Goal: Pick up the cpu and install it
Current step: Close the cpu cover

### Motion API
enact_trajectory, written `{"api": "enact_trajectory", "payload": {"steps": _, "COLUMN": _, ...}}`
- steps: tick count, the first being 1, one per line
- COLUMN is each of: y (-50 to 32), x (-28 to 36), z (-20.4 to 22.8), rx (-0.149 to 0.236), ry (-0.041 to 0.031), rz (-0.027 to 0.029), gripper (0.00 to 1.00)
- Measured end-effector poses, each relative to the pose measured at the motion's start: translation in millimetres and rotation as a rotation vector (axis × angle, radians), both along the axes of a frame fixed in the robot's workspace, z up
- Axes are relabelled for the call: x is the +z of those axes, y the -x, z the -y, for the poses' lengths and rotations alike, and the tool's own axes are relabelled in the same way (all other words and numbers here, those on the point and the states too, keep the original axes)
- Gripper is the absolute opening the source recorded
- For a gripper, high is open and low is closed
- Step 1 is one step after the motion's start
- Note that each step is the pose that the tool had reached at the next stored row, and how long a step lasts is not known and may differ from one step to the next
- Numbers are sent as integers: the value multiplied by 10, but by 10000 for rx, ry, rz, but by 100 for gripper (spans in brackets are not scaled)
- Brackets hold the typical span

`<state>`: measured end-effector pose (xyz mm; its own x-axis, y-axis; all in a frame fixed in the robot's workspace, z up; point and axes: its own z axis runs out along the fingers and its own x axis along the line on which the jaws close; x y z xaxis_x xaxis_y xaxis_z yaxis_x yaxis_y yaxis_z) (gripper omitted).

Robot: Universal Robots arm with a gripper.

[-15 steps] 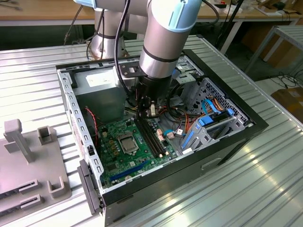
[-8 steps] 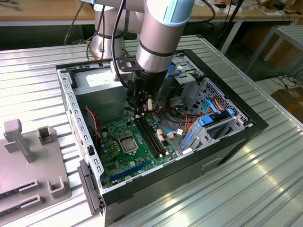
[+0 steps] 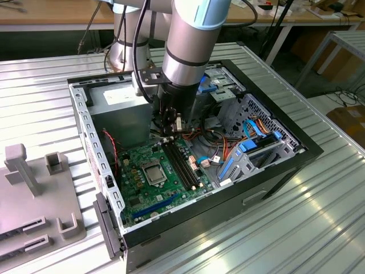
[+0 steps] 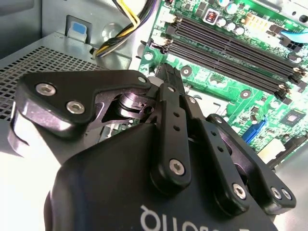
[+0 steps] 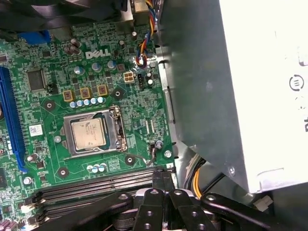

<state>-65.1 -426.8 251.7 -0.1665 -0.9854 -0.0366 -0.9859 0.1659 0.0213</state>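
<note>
The black metal claw (image 5: 162, 172) has its fingers (image 5: 158, 180) pressed together on nothing, just over the long black memory slots (image 5: 96, 185) of the green board (image 5: 144, 120). Further on, the small flat silver-grey square cpu (image 5: 89, 134) lies inside its square metal socket frame (image 5: 67, 137), apart from the claw. I think the putting-in step is done; I cannot tell if the frame is locked.
</note>
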Motion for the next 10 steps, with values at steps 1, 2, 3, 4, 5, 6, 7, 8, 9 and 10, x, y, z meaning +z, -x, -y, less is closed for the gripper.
{"api": "enact_trajectory", "payload": {"steps": 1, "y": 4, "x": 0, "z": -1, "rx": 0, "ry": 0, "rz": 0, "gripper": 11}}
{"api": "enact_trajectory", "payload": {"steps": 2, "y": 8, "x": 0, "z": -1, "rx": 0, "ry": 0, "rz": 0, "gripper": 11}}
{"api": "enact_trajectory", "payload": {"steps": 3, "y": 14, "x": 0, "z": -2, "rx": 1, "ry": -1, "rz": 0, "gripper": 11}}
{"api": "enact_trajectory", "payload": {"steps": 4, "y": 22, "x": 0, "z": 5, "rx": 4, "ry": 1, "rz": -1, "gripper": 11}}
{"api": "enact_trajectory", "payload": {"steps": 5, "y": 23, "x": 1, "z": 43, "rx": 2, "ry": 2, "rz": -2, "gripper": 11}}
{"api": "enact_trajectory", "payload": {"steps": 6, "y": 22, "x": 0, "z": 96, "rx": 1, "ry": 0, "rz": 0, "gripper": 11}}
{"api": "enact_trajectory", "payload": {"steps": 7, "y": 23, "x": 0, "z": 132, "rx": 0, "ry": 0, "rz": -1, "gripper": 11}}
{"api": "enact_trajectory", "payload": {"steps": 8, "y": 26, "x": 0, "z": 165, "rx": 1, "ry": 1, "rz": -1, "gripper": 11}}
{"api": "enact_trajectory", "payload": {"steps": 9, "y": 68, "x": -3, "z": 199, "rx": -1, "ry": -1, "rz": 0, "gripper": 11}}
{"api": "enact_trajectory", "payload": {"steps": 10, "y": 165, "x": -28, "z": 204, "rx": 2, "ry": -1, "rz": 0, "gripper": 11}}
